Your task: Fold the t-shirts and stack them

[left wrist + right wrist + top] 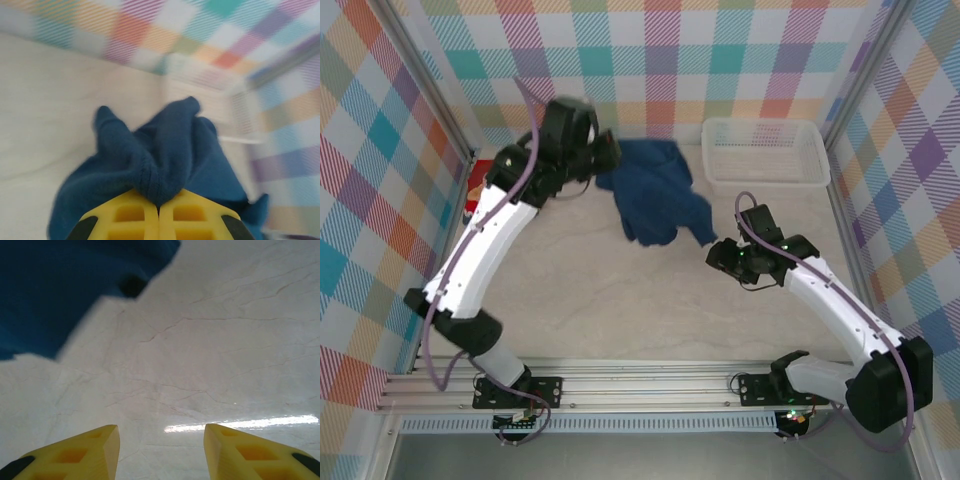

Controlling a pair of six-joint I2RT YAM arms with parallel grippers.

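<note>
My left gripper (610, 156) is shut on a bunched edge of the dark navy t-shirt (655, 195) at the back middle of the table. The cloth hangs crumpled from it down toward the right. In the left wrist view the navy t-shirt (165, 150) bulges out from between the closed yellow fingers (130, 220). My right gripper (717, 252) stands open just off the shirt's lower right corner, nothing between its fingers (95, 450); bare tabletop lies under it, with the navy t-shirt (55, 290) at the upper left. A red bag peeks out at the left wall behind the left arm.
A white mesh basket (765, 184) stands at the back right, close to the shirt's right side. Checked walls close in the table on three sides. The pale tabletop (620, 300) stretches between the arms toward the front rail.
</note>
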